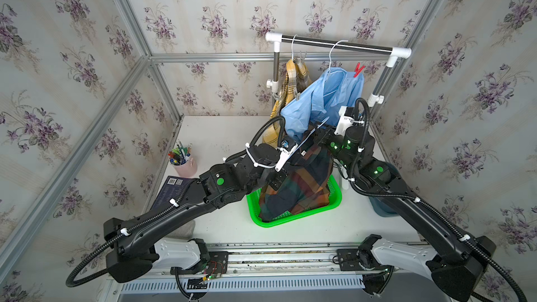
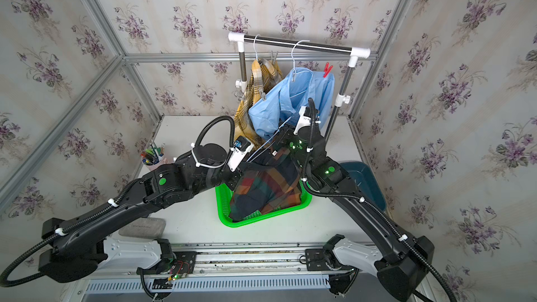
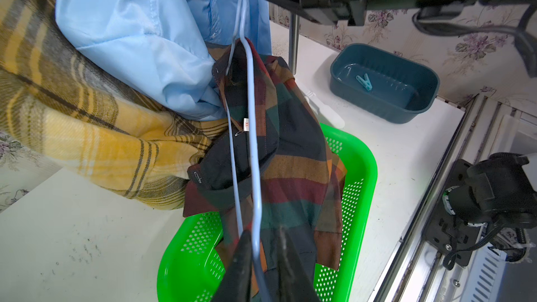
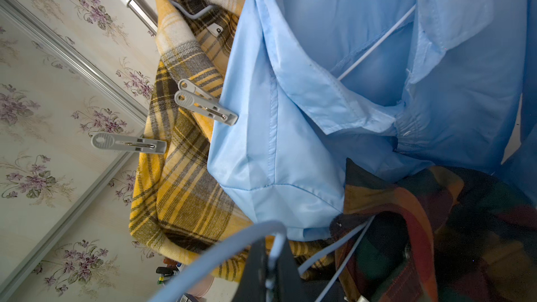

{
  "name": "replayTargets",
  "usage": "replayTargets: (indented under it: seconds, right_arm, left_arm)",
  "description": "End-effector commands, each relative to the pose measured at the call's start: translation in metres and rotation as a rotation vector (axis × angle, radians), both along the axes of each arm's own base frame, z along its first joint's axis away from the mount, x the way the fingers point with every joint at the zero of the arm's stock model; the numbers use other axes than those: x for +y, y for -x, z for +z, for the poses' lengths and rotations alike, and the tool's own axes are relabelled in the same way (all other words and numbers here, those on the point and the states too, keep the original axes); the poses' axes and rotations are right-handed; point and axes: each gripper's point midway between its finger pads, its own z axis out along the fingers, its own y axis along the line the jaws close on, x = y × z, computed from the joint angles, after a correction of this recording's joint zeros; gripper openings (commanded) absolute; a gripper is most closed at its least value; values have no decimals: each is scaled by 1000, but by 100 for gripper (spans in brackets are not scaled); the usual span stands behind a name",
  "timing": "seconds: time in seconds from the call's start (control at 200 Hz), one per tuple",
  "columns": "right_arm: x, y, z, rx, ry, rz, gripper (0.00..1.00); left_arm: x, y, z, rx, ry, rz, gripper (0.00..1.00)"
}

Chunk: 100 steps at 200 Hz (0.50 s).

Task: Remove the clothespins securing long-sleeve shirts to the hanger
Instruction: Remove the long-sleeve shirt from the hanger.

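Left gripper (image 3: 263, 236): fingers drawn narrow on the wire of the hanger (image 3: 252, 146), low on one arm; right gripper (image 4: 270, 245): clamped tight on the same hanger's hook, so the hanger is slung between the two, below the rail (image 1: 337, 43); check shirt (image 3: 296, 169): draped on this hanger by its collar, lower part bunched in the green basket (image 3: 369, 169) on the table (image 1: 220, 140); blue shirt (image 4: 290, 140): just behind, touching the check shirt, hung from the rail on its own wire; red pin (image 1: 359, 69): upright on the blue shirt's shoulder, at the rail end nearer the right arm; plaid shirt (image 4: 180, 187): beside the blue shirt, toward the other end of the rail; grey pin (image 4: 203, 103): clipped to the blue shirt's edge, in front of the plaid cloth; second grey pin (image 4: 128, 143): clipped to the plaid shirt's outer edge, near the first but apart; teal pin (image 3: 364, 82): lying loose in the dark tub (image 3: 386, 111), which stands on the table near the basket, on the right arm's side.
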Motion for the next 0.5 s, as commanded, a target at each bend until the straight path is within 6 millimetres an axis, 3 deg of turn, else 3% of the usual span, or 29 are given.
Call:
replayTargets:
  seconds: [0.0, 0.045, 0.115, 0.155, 0.27, 0.305, 0.37, 0.445, 0.495]
  right_arm:
    - [8, 6, 16, -36, -47, 44, 0]
    - [9, 8, 20, -48, -51, 58, 0]
    - [13, 11, 23, -59, -47, 83, 3]
    - [13, 13, 23, -64, -37, 89, 15]
    - [-1, 12, 19, -55, 54, 34, 65]
    - [-11, 10, 17, -47, 92, -5, 77]
    - [-32, 1, 9, -7, 125, -31, 87]
    - [-81, -25, -21, 117, 99, -78, 99]
    - [-105, -37, -47, 190, 86, -107, 100]
  left_arm:
    - [1, -1, 1, -12, -3, -5, 5]
    - [3, -1, 2, -19, -5, 2, 0]
    - [10, -2, 5, -36, -5, 30, 0]
    - [17, -3, 6, -45, -6, 50, 0]
    - [41, -2, 9, -39, 23, 89, 0]
    - [50, 1, 11, -36, 42, 92, 0]
    - [68, 6, 15, -37, 65, 111, 0]
    - [91, 13, 16, -29, 64, 131, 0]
    - [102, 20, 17, -24, 75, 131, 0]
